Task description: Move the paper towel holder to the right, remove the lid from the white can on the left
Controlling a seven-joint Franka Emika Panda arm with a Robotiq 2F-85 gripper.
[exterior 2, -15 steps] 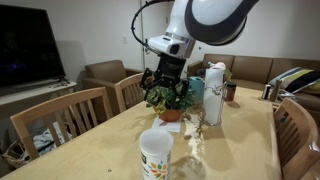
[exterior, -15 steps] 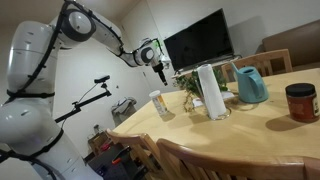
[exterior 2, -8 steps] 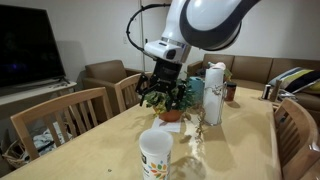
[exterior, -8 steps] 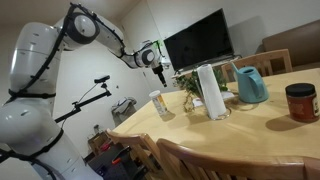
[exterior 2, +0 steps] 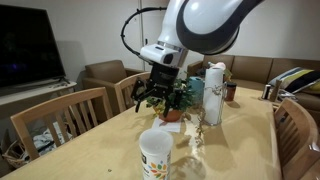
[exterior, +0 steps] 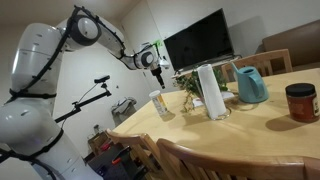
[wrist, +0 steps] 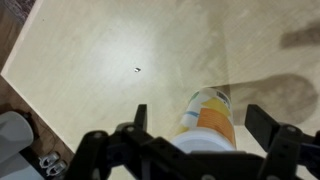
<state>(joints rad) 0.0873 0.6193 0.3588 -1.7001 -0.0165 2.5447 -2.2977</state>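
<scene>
Rectangular wooden table (exterior: 260, 125) carries the paper towel holder (exterior: 210, 91) beside the white can (exterior: 160, 104). Fingers spread, the gripper (exterior 2: 153, 95) hangs above the can, probably lining up on its lid (wrist: 205, 144).

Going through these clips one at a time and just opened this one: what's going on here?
A single robot arm is working over a wooden table. Its gripper hangs open in the air above the white can, touching nothing; the wrist view looks straight down on that can. The paper towel holder stands upright farther along, beside a potted plant and a teal watering can. A dark red jar sits apart.
</scene>
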